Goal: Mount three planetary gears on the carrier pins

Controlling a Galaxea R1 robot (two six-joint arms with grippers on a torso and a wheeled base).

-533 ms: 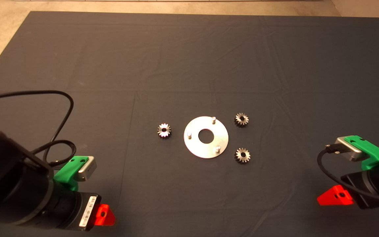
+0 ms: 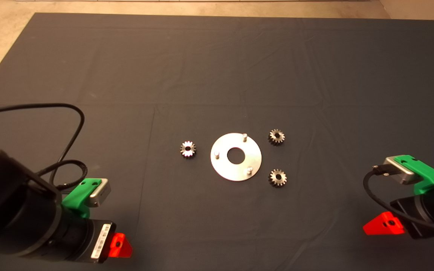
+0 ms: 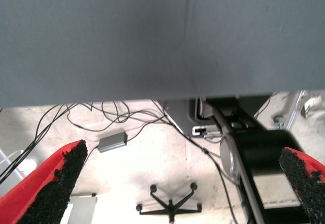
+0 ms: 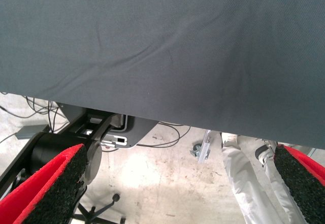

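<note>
A shiny round disc (image 2: 236,167) with a large centre hole lies mid-mat, with three bare carrier pins (image 2: 245,137) (image 2: 217,154) (image 2: 250,170) standing on it. Three planetary gears lie flat on the mat around it: one (image 2: 188,149) to its left, one (image 2: 276,136) at its upper right, one (image 2: 277,177) at its lower right. My left gripper (image 3: 183,183) waits at the lower left, open and empty, its red finger (image 2: 118,246) showing. At the lower right my right gripper (image 4: 177,188) is parked, open too, with nothing between its fingers (image 2: 384,224).
The dark mat (image 2: 217,75) covers the table, its far edge meeting a pale floor. Black cables (image 2: 70,124) loop by the left arm. The wrist views look past the mat's edge to the floor, with cables, a chair base (image 3: 170,203) and a person's leg (image 4: 249,178).
</note>
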